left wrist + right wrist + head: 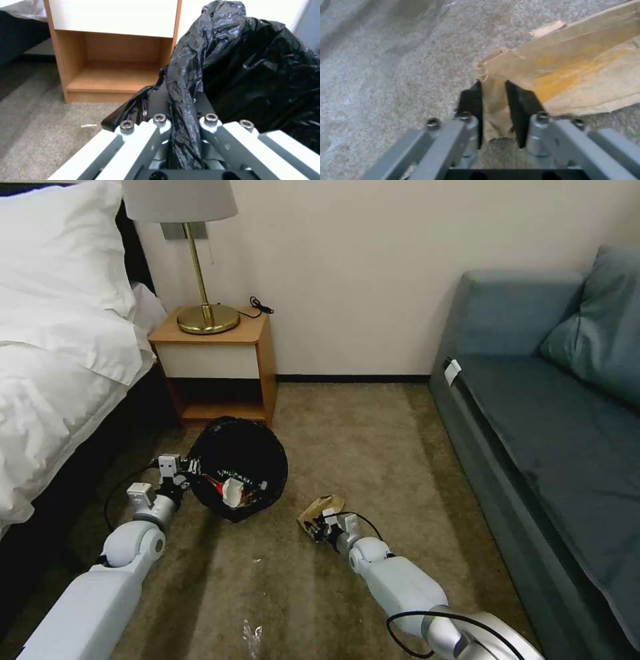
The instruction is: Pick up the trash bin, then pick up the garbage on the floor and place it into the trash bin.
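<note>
Left gripper (190, 473) clenched on bag rim at 9 o'clock of small round black-lined trash bin (240, 463), tilting mouth toward tan crumpled paper wad (321, 510); right gripper (493, 110) pinching wad's corner on carpet, 4 o'clock of bin, likely readying lift

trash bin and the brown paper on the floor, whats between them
In the head view, just bare carpet between the trash bin and the brown paper.
</note>
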### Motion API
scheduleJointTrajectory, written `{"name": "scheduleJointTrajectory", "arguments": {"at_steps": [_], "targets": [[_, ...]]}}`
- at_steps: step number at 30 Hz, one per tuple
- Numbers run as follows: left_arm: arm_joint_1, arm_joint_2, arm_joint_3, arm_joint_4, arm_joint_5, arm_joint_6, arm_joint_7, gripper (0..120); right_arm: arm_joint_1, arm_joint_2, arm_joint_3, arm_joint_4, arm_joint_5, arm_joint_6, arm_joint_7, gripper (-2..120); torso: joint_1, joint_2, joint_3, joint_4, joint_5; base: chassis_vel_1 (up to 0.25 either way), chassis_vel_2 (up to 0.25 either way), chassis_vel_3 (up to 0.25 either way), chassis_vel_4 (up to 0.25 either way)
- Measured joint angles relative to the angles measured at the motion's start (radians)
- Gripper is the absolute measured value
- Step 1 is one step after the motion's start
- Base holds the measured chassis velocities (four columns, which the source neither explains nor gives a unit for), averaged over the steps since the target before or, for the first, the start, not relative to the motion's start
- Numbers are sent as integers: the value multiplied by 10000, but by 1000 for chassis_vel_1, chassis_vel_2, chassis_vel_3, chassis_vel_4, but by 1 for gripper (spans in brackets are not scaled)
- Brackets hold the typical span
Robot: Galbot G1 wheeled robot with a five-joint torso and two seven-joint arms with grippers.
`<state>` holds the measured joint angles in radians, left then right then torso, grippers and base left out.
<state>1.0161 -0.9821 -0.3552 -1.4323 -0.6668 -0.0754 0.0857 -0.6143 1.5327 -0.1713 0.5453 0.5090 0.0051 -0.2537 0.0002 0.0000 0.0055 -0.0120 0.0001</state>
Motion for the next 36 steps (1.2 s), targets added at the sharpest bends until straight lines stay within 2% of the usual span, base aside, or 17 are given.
{"name": "scheduleJointTrajectory", "arguments": {"at_steps": [2,4,24,26,36], "targets": [[1,7,-4,7,-9,0,14,4,-7,12,1,-14,0,-5,-15,1,0,0,0,0,0,0,0,0,0],[3,7,-7,9,-9,0,19,4,-7,12,3,-17,1,-7,-15,0,0,0,0,-1,-1,0,0,0,0],[4,-65,-55,162,17,-41,47,4,-109,-250,286,641,28,-22,-30,0,0,0,1,-3,-1,0,0,0,0],[4,-65,-110,168,25,-57,37,4,-203,-685,322,1671,240,-166,-25,0,1,0,1,-2,0,0,0,0,0],[12,-91,-168,178,36,-109,23,4,-290,-1272,732,2980,476,-459,106,0,0,0,0,-1,-1,0,0,0,0]]}}
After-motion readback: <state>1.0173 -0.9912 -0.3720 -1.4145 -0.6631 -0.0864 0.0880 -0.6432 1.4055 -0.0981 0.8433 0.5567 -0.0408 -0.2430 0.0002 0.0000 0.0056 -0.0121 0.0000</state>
